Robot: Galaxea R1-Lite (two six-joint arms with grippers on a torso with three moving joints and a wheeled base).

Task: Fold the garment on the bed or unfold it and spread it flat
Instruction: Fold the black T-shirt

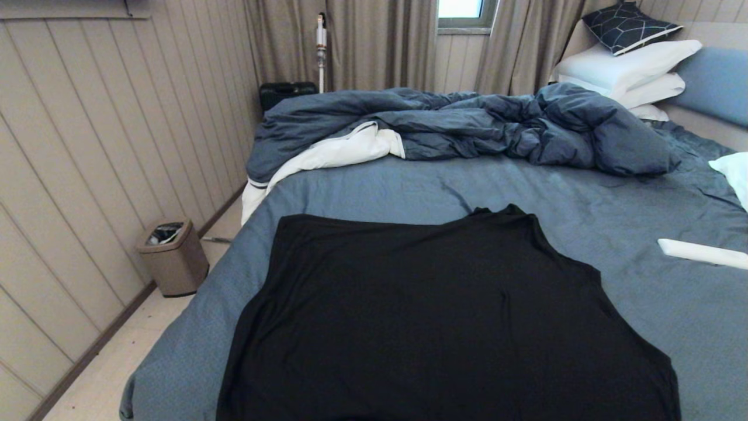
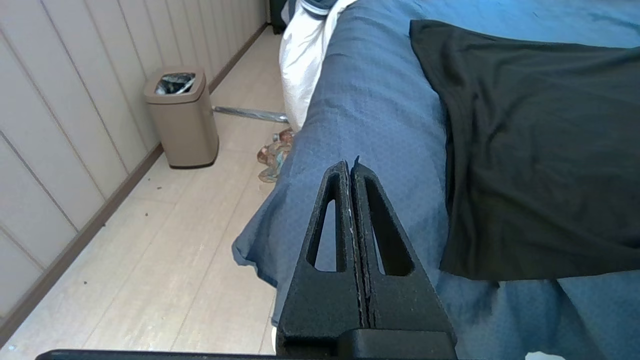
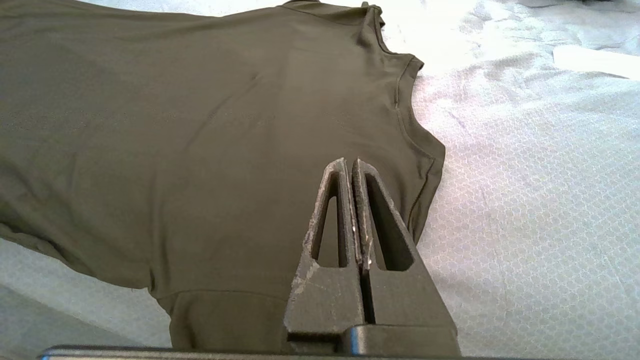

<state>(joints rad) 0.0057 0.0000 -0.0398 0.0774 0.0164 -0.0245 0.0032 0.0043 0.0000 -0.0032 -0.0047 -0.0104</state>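
The black T-shirt (image 1: 444, 316) lies flat near the bed's (image 1: 362, 187) left edge. Both the left gripper (image 2: 350, 167) and right gripper (image 3: 349, 165) are closed and empty.

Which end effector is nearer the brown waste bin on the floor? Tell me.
Left. The left end effector hangs shut over the bed's floor-side corner, with the waste bin across the floor ahead. The right end effector, shut, sits over the black garment, farther away.
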